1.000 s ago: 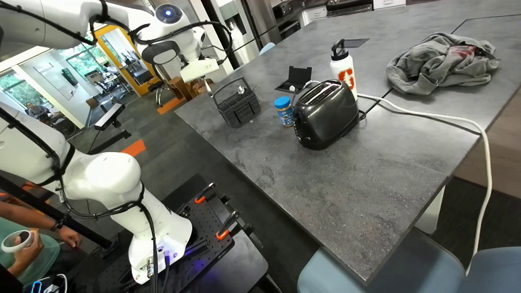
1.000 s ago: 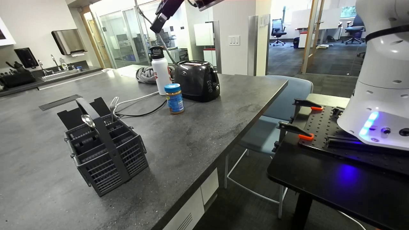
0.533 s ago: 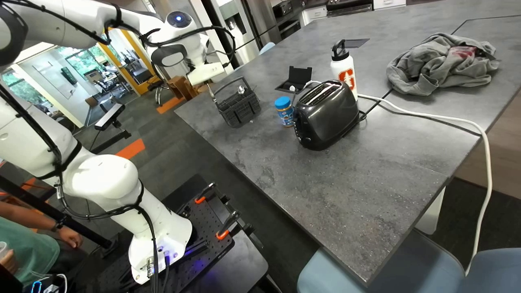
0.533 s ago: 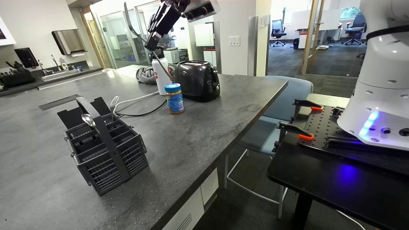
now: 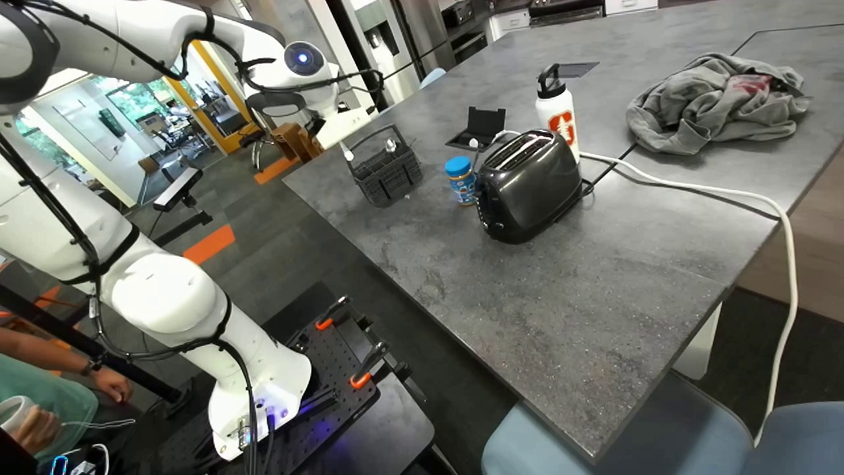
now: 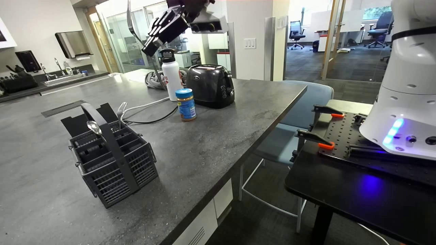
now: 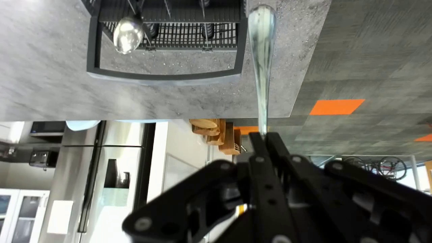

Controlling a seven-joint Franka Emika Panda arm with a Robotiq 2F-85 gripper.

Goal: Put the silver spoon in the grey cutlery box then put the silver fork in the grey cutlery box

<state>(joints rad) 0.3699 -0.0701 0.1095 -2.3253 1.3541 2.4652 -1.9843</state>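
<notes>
The grey cutlery box (image 5: 389,179) stands on the counter with its handle up, also in an exterior view (image 6: 117,170) and the wrist view (image 7: 165,77). The silver spoon (image 6: 93,128) stands in it, bowl up, beside the handle; it shows in the wrist view (image 7: 127,35). My gripper (image 6: 147,49) is shut on the silver fork (image 6: 130,18), tines up and handle slanting down. In the wrist view, my fingertips (image 7: 263,135) pinch the fork, whose handle (image 7: 263,57) points toward the counter beside the box. The fork's tines are out of the wrist view.
Another fork (image 6: 121,110) stands tines up at the box's far side. A blue-lidded jar (image 6: 186,104), a white bottle (image 6: 173,78) and a black toaster (image 6: 209,85) stand farther along. An opened black outlet (image 5: 484,125) with cables is behind the box. The counter edge is near.
My gripper has moved lower and toward the box, carrying the fork, and has tilted. The fork's tines have come into an exterior view. The box and spoon have not moved.
</notes>
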